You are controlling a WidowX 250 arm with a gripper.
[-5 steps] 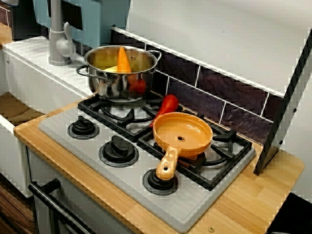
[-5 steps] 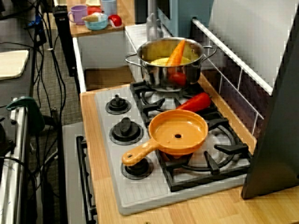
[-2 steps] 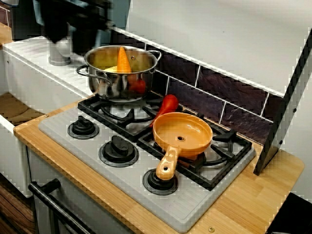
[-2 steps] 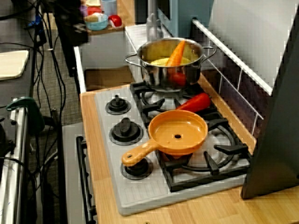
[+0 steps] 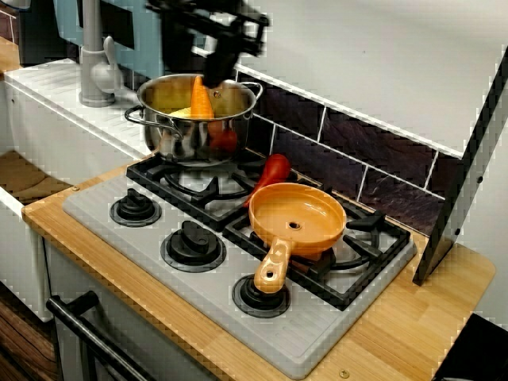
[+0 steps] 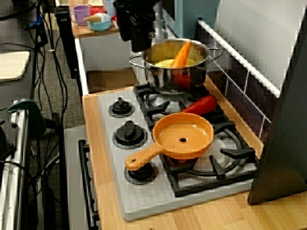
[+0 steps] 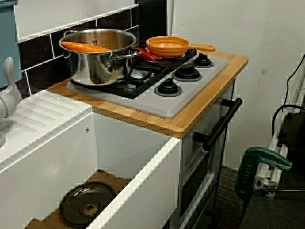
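Although the gripper (image 5: 214, 70) is only a dark blur, so that neither its opening nor any hold can be told, it hangs off to the front side of the carrot (image 5: 200, 97), which leans in the steel pot (image 5: 163, 131), long axis tilted, narrow tip pointing up.

carrot (image 5: 201, 99) in pot (image 5: 171, 131), gripper (image 5: 214, 75) seemingly off to its front side

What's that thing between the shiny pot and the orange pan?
A red pepper lies between the shiny pot and the orange pan. The view from the stove's front corner shows it best.
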